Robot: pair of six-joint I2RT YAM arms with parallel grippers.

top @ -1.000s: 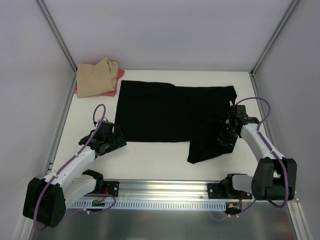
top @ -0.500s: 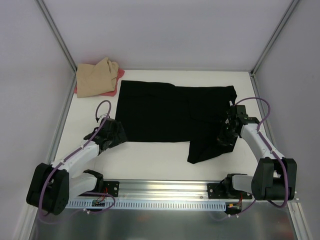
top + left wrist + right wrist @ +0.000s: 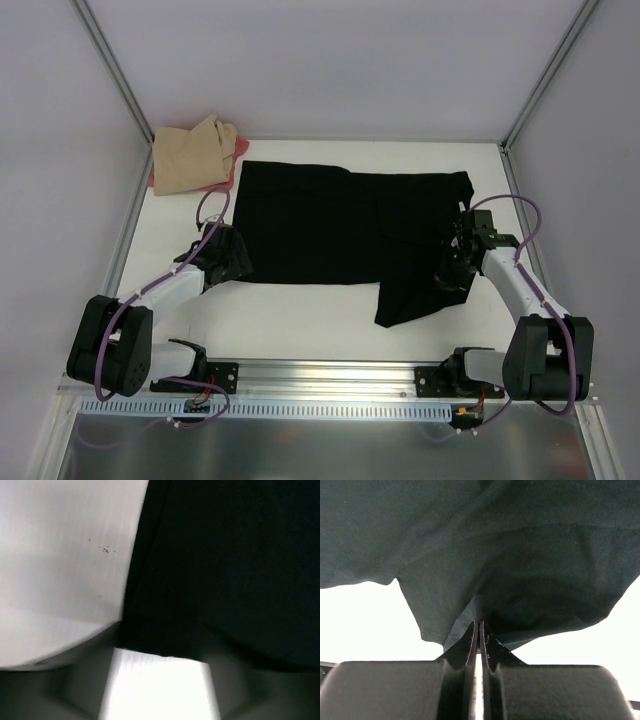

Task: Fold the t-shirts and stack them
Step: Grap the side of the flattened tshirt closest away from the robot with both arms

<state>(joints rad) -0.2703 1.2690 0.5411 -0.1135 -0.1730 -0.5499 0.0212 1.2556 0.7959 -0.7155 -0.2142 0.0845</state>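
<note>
Black t-shirt (image 3: 330,225) pinched in right gripper (image 3: 450,274); push your spread left gripper (image 3: 234,262) deeper over its near-left corner before closing

Overhead rear view; wrist views close on black t-shirt (image 3: 340,225)

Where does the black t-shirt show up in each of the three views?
Top external: black t-shirt spread flat across the middle of the table.
Left wrist: black t-shirt fills the right side, its edge running down the frame.
Right wrist: black t-shirt fills the upper frame, pinched by the right gripper.
Shared landmark: the white table, bare beside the cloth in all three.
</note>
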